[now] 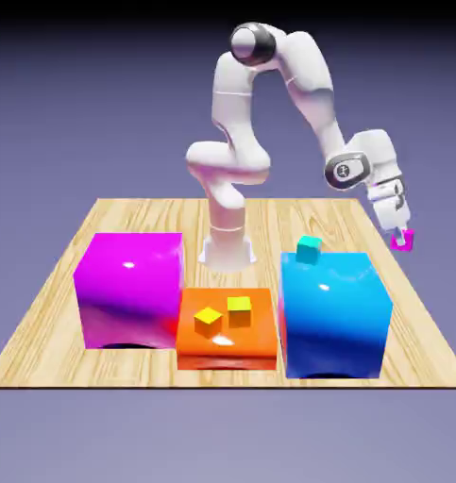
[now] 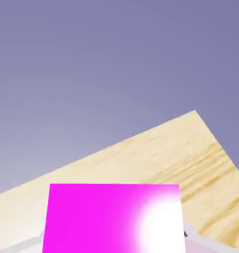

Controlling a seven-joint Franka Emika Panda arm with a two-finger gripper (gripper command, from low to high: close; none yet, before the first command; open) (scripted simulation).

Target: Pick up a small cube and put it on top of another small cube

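Observation:
A tiny glossy magenta small cube [image 1: 402, 241] hangs in the air at the exterior view's right, above the table's right edge, with my gripper [image 1: 401, 236] shut on it. In the hand view this small cube [image 2: 111, 217] fills the bottom middle and hides most of the fingers. A small teal cube [image 1: 309, 249] rests on the back left part of the big blue block [image 1: 335, 311]. Two small yellow cubes [image 1: 208, 322] [image 1: 239, 311] lie on the flat orange block [image 1: 226, 330].
A large magenta block [image 1: 129, 288] stands at the exterior view's left beside the orange block. The wooden table [image 1: 71, 358] ends just beyond the blue block at the right; its corner [image 2: 190, 148] shows in the hand view.

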